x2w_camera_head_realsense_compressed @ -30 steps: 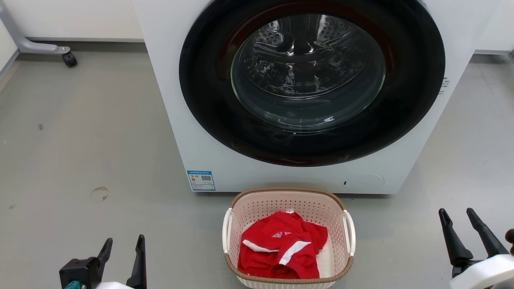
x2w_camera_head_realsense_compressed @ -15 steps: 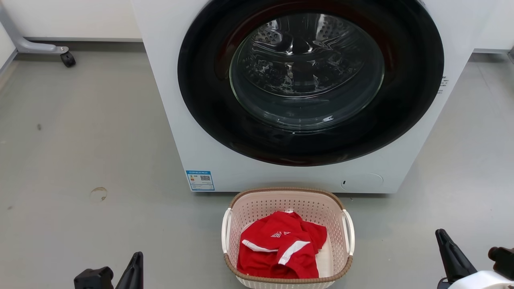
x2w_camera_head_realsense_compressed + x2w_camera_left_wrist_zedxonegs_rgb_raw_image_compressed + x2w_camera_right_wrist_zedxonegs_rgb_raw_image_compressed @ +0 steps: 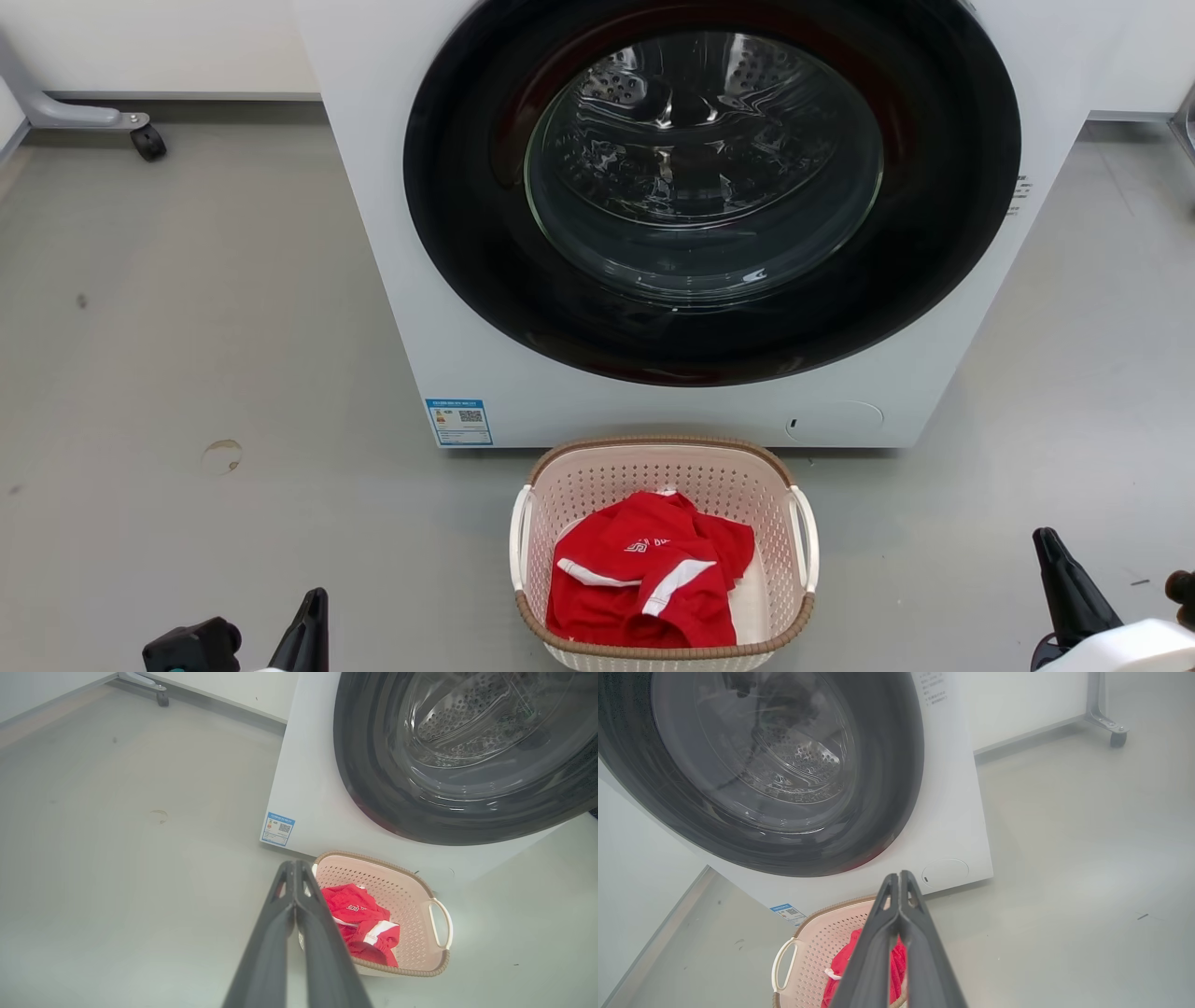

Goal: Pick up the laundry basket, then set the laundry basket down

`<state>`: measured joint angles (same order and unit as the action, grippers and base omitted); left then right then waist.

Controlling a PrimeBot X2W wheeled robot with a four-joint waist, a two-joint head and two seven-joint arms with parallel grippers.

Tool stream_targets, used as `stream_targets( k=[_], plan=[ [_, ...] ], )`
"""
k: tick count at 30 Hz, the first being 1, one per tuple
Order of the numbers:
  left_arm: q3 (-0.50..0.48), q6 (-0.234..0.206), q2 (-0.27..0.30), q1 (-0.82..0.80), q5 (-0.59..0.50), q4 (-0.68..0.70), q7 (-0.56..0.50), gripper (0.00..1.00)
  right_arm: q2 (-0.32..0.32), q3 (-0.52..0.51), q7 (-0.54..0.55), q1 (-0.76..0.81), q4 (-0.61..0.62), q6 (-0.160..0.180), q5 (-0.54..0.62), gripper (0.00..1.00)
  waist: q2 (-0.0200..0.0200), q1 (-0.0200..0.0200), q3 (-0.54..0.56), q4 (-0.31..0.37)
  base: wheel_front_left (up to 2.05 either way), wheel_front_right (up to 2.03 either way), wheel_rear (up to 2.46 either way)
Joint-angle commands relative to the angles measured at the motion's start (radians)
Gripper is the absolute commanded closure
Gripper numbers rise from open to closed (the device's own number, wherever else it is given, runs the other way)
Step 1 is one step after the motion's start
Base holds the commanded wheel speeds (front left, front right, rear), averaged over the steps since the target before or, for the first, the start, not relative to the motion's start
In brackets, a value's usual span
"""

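Left gripper [image 3: 294,865]: low at the left edge of the head view, well apart from the basket. Its wrist view shows the two dark fingers pressed together at the tips, with nothing between them.
Left handle [image 3: 516,551]: a white loop on the basket's side wall, standing clear of the perforated plastic. It looks smooth, so a pinch may slip unless a finger goes through the loop.
Laundry basket [image 3: 653,471]: upright on the grey floor [image 3: 187,327], just in front of the washer [image 3: 485,327] and below its closed door, with neither gripper touching it. That fits a basket waiting to be lifted as well as one already set back down.
Load: one red garment [image 3: 649,583] with white trim lies crumpled in the bottom. It is soft and slight, so the whole is probably light.
Handling: the thin perforated walls would likely flex if squeezed, and the brown woven-look rim seems stiffer. Held on one side only, it would probably tip.
Right handle [image 3: 810,551]: the twin white loop. Taking both handles together looks the steadiest hold.
Right gripper [image 3: 899,875]: low at the right of the head view, well apart from the basket, with its fingers closed tip to tip and empty.
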<state>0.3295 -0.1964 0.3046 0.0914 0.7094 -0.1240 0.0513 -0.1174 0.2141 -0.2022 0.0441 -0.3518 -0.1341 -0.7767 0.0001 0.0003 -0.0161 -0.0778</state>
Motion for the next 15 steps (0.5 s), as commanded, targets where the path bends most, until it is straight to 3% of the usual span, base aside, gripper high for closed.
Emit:
stream_targets(
  k=[1, 15],
  plan=[
    [-0.029, 0.015, 0.008, -0.040, 0.029, 0.014, -0.007, 1.00, -0.023, -0.017, 0.010, -0.044, 0.024, 0.001, -0.029, 1.00, -0.0001, -0.0003, 0.000, 0.002, 0.00, 0.00, 0.00],
    [-0.077, 0.054, -0.022, -0.061, 0.140, -0.006, -0.024, 1.00, -0.014, -0.053, 0.045, -0.058, 0.034, 0.001, -0.131, 1.00, -0.0001, -0.0003, 0.002, 0.011, 0.00, 0.00, 0.00]
  ],
)
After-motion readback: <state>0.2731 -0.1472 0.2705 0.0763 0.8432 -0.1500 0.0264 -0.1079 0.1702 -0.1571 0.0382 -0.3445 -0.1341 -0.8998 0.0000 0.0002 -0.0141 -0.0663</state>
